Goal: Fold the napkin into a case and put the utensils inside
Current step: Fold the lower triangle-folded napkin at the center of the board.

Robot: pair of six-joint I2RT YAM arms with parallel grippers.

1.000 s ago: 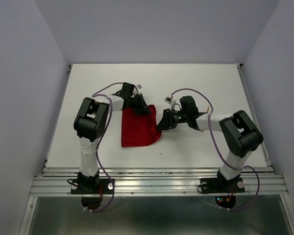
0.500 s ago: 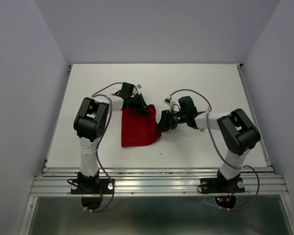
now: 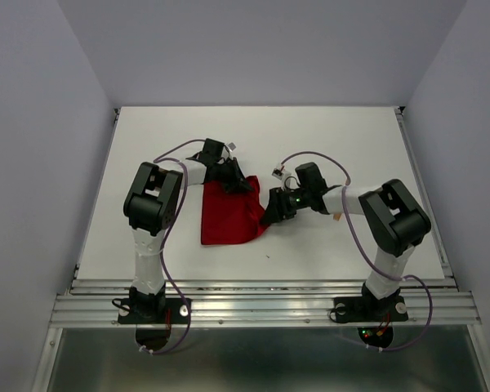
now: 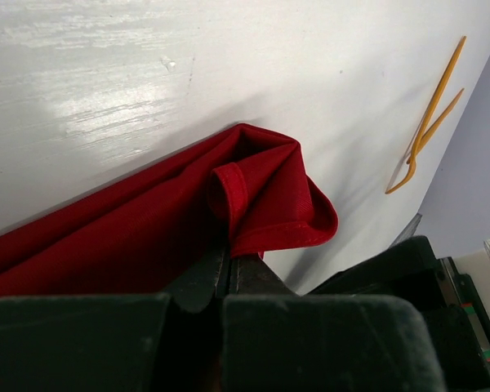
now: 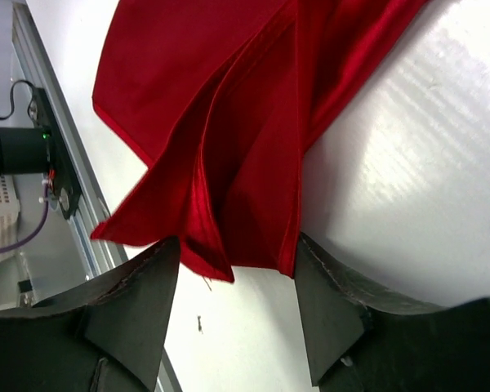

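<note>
The left fingers (image 4: 229, 279) are pressed shut on the napkin (image 5: 220, 122), pinching a rolled hem at one corner of the red cloth; just ahead of their tips that corner bunches into a loose curl, and behind it the cloth spreads away flat over the white counter (image 3: 327, 139). The right fingers (image 3: 271, 214) stand apart, one on each side of the napkin's edge; several layered folds run down into the gap between them, and the outer fold ends just beside the inner face of one finger, though I cannot tell whether it touches; nothing is clamped there. Seen from above, the napkin lies mostly to the left of the two sets of fingers, loosely doubled over. The utensils (image 4: 429, 122), two thin orange pieces, lie on bare counter well beyond the left fingers, past the curled corner and apart from the cloth; they rest close alongside each other, meeting at the end nearer those fingers.
</note>
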